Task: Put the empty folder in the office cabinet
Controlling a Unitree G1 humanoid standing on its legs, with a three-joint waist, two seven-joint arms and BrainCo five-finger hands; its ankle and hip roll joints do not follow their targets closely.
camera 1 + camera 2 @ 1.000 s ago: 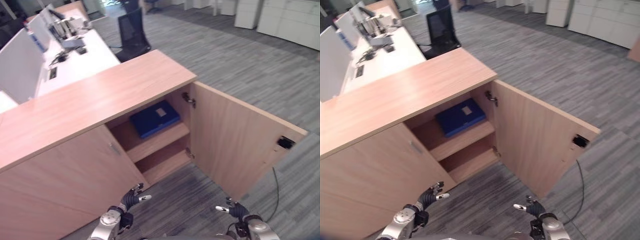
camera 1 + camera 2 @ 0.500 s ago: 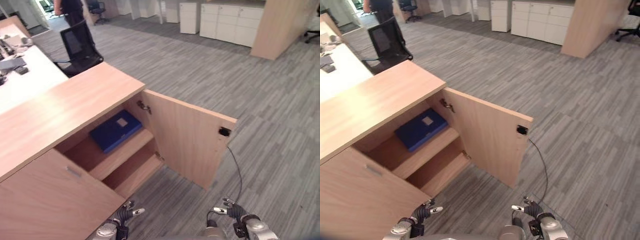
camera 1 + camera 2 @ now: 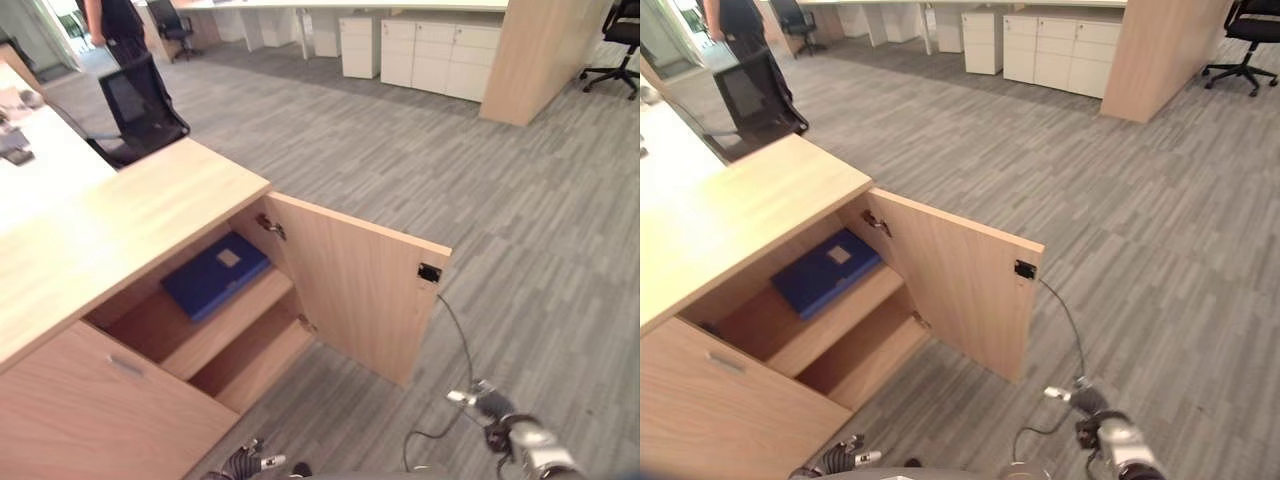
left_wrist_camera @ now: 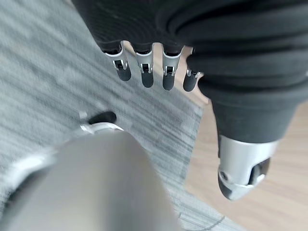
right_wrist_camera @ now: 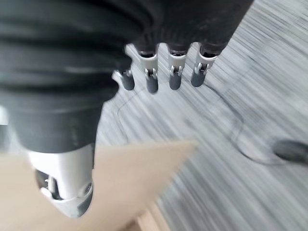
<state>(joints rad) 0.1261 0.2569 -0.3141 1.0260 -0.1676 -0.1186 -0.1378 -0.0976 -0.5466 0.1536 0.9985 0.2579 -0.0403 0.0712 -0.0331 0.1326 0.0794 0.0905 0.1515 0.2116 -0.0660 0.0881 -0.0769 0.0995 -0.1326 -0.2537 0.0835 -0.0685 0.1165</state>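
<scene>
Left eye view | folder [image 3: 214, 275] on cabinet [image 3: 150, 230] shelf | door [image 3: 360, 290] open

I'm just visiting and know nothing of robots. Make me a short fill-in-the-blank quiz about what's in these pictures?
1. The blue folder lies on the cabinet's ____ shelf.
2. The cabinet door stands ____.
3. Both the left robot hand and the right robot hand hold ____.
4. The floor is ____ in colour.

Missing words: upper; open; nothing; grey

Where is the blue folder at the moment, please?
The blue folder lies flat on the upper shelf of the open cabinet, at the left of both eye views, beside the open door.
</scene>
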